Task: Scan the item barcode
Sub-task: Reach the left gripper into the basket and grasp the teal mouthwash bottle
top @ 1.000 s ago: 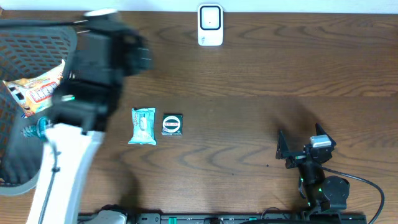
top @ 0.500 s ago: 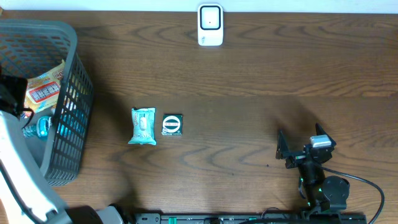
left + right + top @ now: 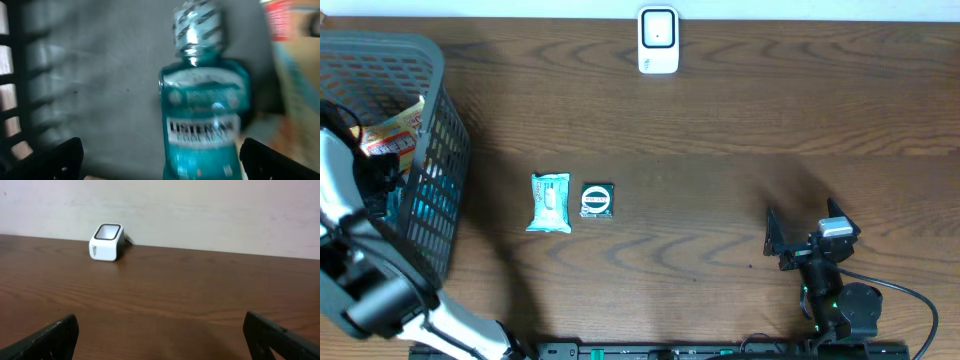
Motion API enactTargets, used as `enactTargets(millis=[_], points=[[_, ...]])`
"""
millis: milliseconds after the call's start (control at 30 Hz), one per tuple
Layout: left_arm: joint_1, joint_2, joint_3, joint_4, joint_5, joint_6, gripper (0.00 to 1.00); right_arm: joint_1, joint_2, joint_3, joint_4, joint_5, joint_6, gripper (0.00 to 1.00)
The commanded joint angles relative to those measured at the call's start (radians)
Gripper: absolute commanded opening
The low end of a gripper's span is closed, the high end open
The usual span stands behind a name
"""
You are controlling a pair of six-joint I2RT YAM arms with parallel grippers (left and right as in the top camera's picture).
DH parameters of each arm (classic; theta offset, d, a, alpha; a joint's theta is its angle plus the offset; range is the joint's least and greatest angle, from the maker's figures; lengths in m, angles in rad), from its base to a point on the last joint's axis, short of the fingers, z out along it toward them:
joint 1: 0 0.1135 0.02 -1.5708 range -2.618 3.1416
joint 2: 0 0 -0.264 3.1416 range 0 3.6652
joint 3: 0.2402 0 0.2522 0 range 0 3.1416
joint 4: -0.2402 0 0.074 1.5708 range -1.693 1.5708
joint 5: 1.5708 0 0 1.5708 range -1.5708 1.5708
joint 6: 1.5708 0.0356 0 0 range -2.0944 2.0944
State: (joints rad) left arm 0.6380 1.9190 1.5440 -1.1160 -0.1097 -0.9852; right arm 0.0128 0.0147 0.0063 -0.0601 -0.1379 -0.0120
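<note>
Left pincer (image 3: pixel 167 162) spread wide and empty, down in the basket (image 3: pixel 430 130). The mouthwash bottle (image 3: pixel 205 105) lies flat just ahead, between its fingers. It looks rigid, liquid-heavy and slick (picture blurred). Pinch across the broad body below the cap, not the neck.

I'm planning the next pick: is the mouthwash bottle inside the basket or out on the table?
Inside the basket. The left wrist view shows the mouthwash bottle lying on its grey floor, mesh wall alongside.

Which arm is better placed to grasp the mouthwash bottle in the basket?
Left. Its open hand hovers over the mouthwash bottle inside the basket; the right hand sits far off, facing the scanner.
</note>
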Motion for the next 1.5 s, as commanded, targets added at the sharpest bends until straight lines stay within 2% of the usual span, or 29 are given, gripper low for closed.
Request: enactTargets(millis=[0,433,833,900,1167,1367,1467], points=[[0.006,0.057,-0.004,0.007,-0.010,-0.049,0.98,0.010,-0.008,-0.001,-0.004,0.001,-0.004,0.99],[0.007,0.205,-0.006,0.066,-0.049,-0.048,0.98,0.010,-0.008,-0.001,-0.004,0.001,-0.004,0.99],[0.007,0.213,-0.100,0.029,-0.058,-0.051,0.98,0.010,-0.008,-0.001,-0.004,0.001,-0.004,0.99],[0.007,0.213,-0.126,0.035,-0.059,-0.086,0.97,0.010,-0.008,-0.001,-0.004,0.001,-0.004,0.99],[0.007,0.213,-0.323,0.241,-0.053,-0.093,0.98,0.010,-0.008,-0.001,-0.004,0.001,-0.004,0.99],[0.007,0.213,-0.428,0.369,0.015,-0.090,0.99,0.010,-0.008,-0.001,-0.004,0.001,-0.004,0.99],[0.007,0.213,-0.436,0.383,0.014,-0.082,0.89,0.010,-0.008,-0.001,-0.004,0.001,-0.004,0.99]])
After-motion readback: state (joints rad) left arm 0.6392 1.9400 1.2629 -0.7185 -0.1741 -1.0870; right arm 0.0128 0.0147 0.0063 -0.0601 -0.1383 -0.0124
